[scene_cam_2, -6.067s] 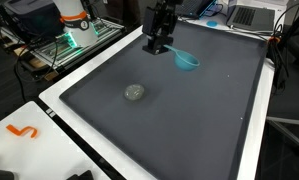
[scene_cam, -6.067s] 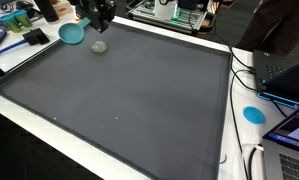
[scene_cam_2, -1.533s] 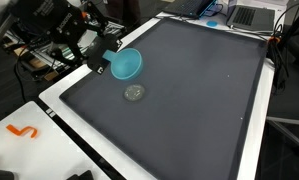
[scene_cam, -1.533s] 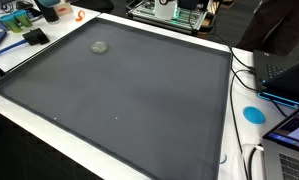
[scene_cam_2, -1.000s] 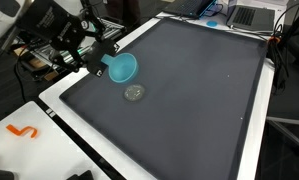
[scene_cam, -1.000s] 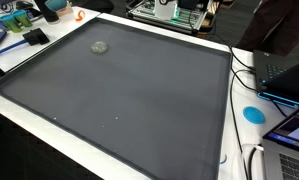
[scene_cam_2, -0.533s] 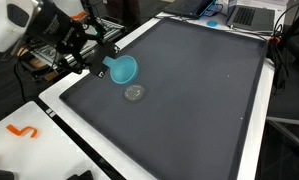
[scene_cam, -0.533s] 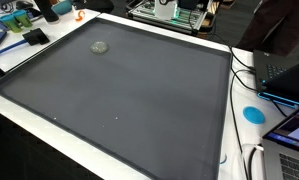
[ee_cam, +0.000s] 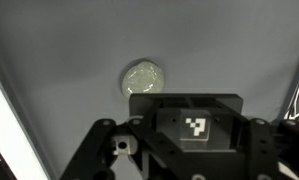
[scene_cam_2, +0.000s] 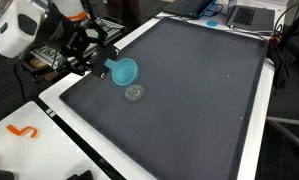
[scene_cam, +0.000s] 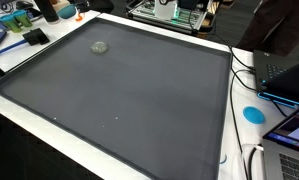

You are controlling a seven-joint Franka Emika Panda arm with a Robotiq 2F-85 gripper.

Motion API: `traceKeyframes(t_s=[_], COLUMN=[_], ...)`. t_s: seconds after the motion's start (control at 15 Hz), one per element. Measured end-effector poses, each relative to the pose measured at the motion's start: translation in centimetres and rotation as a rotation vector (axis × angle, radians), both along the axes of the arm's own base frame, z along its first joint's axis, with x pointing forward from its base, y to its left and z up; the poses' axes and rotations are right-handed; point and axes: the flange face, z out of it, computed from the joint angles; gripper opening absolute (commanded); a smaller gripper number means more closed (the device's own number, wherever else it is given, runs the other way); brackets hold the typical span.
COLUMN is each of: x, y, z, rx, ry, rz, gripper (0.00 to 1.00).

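Holding a teal bowl by its handle, the gripper is closed on it, and the jaws pinch the handle on the side of the bowl that points away from the grey lump. The bowl is tilted, so that its opening shows in an exterior view. It hangs just beside the lump and a little apart from it, on the side where the arm comes in. The bottom of the bowl does not touch the surface under it.

The lump itself lies on a dark grey mat, which covers most of the white desk. In both exterior views the lump is alone on the mat, close to one edge of it.

In the wrist view the lump is a round, pale, greyish-green thing just beyond the black body of the gripper, which carries a black and white marker. The fingers are hidden in this view.

On the desk, well apart from the lump and outside the mat, lies a small orange piece. A blue round disc lies on the desk beyond the mat edge far from the lump.
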Motion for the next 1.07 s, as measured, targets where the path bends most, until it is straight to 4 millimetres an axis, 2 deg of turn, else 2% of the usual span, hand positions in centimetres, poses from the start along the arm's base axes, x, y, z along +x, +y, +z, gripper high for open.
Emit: traceKeyframes(t_s=[0.33, 1.07], x=[-0.12, 0.35], y=[0.41, 0.96], z=[-0.5, -0.16], rx=[0.007, 0.0], ry=[0.009, 0.0], rz=[0.004, 0.018], gripper=[0.28, 0.28])
